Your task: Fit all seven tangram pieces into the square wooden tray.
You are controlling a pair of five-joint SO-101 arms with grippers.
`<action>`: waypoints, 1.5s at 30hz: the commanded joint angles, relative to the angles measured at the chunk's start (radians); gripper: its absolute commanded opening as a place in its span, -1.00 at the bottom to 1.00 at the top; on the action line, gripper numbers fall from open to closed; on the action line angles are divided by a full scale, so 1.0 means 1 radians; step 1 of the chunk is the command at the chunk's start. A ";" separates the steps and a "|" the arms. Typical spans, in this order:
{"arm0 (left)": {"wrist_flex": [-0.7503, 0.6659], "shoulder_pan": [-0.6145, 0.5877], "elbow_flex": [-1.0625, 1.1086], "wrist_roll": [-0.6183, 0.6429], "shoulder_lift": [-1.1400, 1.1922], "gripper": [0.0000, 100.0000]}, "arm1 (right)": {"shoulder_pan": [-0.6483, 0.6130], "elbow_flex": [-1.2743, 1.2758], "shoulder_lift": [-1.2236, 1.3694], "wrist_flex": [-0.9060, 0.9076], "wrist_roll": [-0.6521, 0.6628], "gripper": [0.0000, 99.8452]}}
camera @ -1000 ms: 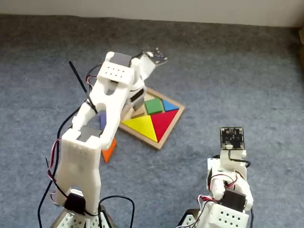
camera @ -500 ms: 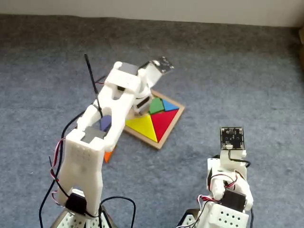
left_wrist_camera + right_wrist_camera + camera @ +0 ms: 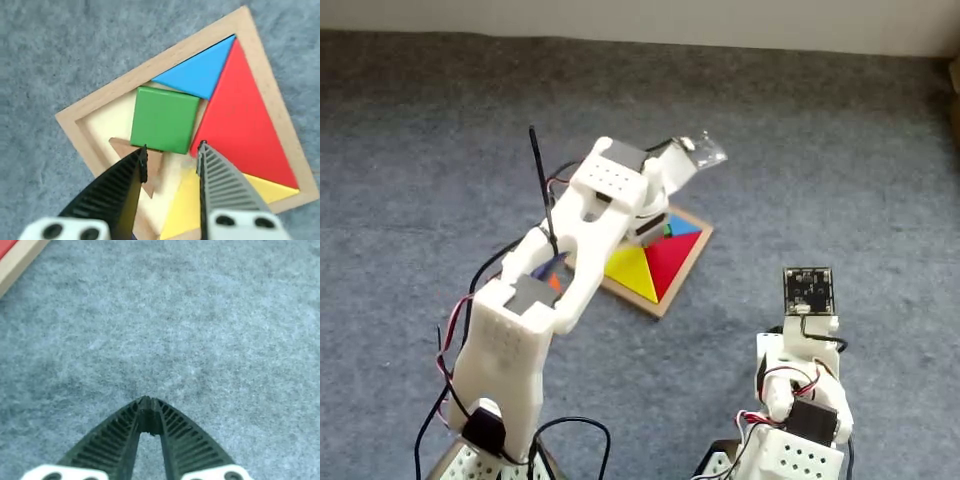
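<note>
The square wooden tray point(image 3: 75, 120) holds a blue triangle point(image 3: 200, 70), a green square point(image 3: 164, 119), a large red triangle point(image 3: 240, 110), a yellow triangle point(image 3: 182, 212) and a small wood-coloured triangle point(image 3: 147, 165). My left gripper point(image 3: 172, 150) hangs open just above the green square's near edge, nothing between its fingers. In the high view the left arm point(image 3: 610, 200) stretches over the tray point(image 3: 665, 305), hiding its left half; the red triangle point(image 3: 672, 255) and yellow triangle point(image 3: 632, 270) show. My right gripper point(image 3: 149, 405) is shut over bare carpet.
An orange piece point(image 3: 554, 283) and a purple piece point(image 3: 548, 266) lie on the carpet left of the tray, mostly under the left arm. The right arm point(image 3: 805, 385) sits folded at the front right. A tray edge point(image 3: 15, 262) shows in the right wrist view.
The left arm has swung to the right, from the tray's left edge to over its middle, covering the green square in the high view. The right arm has stayed still.
</note>
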 commanded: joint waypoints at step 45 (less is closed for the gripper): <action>0.140 -0.019 -0.153 0.064 -0.031 -0.64 | 0.012 0.097 -0.024 0.002 0.000 -0.98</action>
